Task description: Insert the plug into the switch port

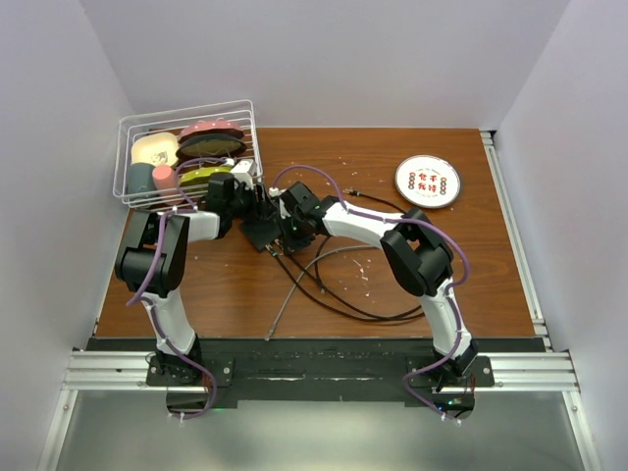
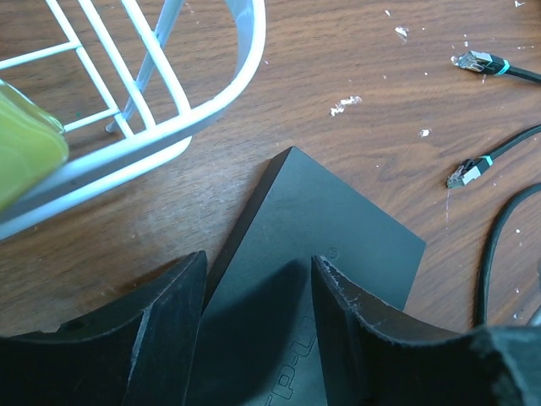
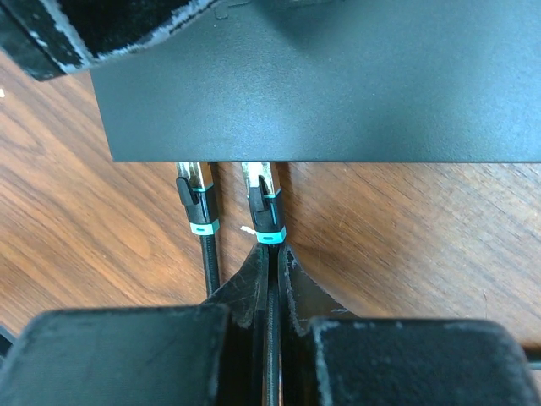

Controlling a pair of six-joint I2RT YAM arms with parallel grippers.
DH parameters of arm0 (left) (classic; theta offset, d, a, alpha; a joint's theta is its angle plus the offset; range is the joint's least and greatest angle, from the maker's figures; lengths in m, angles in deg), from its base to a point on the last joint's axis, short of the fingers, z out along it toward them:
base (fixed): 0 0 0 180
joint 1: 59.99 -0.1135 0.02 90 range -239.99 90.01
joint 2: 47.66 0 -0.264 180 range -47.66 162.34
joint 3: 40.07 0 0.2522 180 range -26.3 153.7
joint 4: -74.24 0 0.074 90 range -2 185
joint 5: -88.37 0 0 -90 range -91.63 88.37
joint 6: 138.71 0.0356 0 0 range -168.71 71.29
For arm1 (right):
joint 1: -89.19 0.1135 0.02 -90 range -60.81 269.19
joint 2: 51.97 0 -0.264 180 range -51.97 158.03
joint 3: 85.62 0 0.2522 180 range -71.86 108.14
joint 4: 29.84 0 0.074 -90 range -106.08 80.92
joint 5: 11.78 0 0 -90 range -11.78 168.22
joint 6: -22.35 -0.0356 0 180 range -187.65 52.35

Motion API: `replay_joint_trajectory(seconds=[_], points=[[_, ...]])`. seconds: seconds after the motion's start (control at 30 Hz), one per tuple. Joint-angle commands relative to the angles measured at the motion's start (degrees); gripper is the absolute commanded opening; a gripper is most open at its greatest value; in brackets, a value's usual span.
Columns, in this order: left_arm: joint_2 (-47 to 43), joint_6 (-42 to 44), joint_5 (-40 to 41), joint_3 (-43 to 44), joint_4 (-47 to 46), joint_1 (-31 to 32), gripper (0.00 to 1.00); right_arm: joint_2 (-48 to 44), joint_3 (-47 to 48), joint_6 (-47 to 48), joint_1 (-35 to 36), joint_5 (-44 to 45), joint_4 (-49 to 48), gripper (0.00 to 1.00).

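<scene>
Pinching the cable (image 3: 271, 321) just behind the plug (image 3: 264, 199), the right gripper (image 3: 270, 254) is fully closed. The plug's nose sits at the switch's (image 3: 338, 85) edge beside a second plug (image 3: 196, 199), port itself hidden. Our left gripper (image 2: 258, 264) straddles the switch, jaws partway apart; contact we cannot tell. Risk: unclamped, the switch slides on the table (image 3: 406, 228) under the push, or the cable buckles and the plug jams askew.

Left gripper (image 2: 258, 338) stands parted, right gripper (image 3: 272, 271) pinched shut, both reaching inward.
</scene>
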Motion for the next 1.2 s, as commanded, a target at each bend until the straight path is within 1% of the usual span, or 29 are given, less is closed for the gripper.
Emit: replay_joint_trajectory(seconds=[0.0, 0.33, 0.6, 0.83, 1.17], points=[[1.33, -2.23, -1.18, -3.15, 12.61, 1.10, 0.55, -2.62, -1.82, -2.83, -0.17, 2.99, -4.29, 0.00], [2.47, -1.88, -3.03, -3.24, 12.78, 2.06, 0.49, -2.54, -1.30, -2.92, -0.78, 3.43, -6.32, 0.00], [3.17, -1.70, -4.69, -3.42, 12.87, 2.24, 0.47, -2.45, -0.95, -2.83, -1.39, 3.52, -8.42, 0.00], [3.35, -1.79, -5.84, -3.94, 12.61, 2.24, 0.41, -2.10, -1.12, -3.18, -1.83, 3.35, -11.68, 0.00], [3.35, -1.70, -6.54, -4.38, 12.78, 2.33, 0.38, 0.71, 3.53, -3.27, -2.18, 4.05, -13.08, 0.00]])
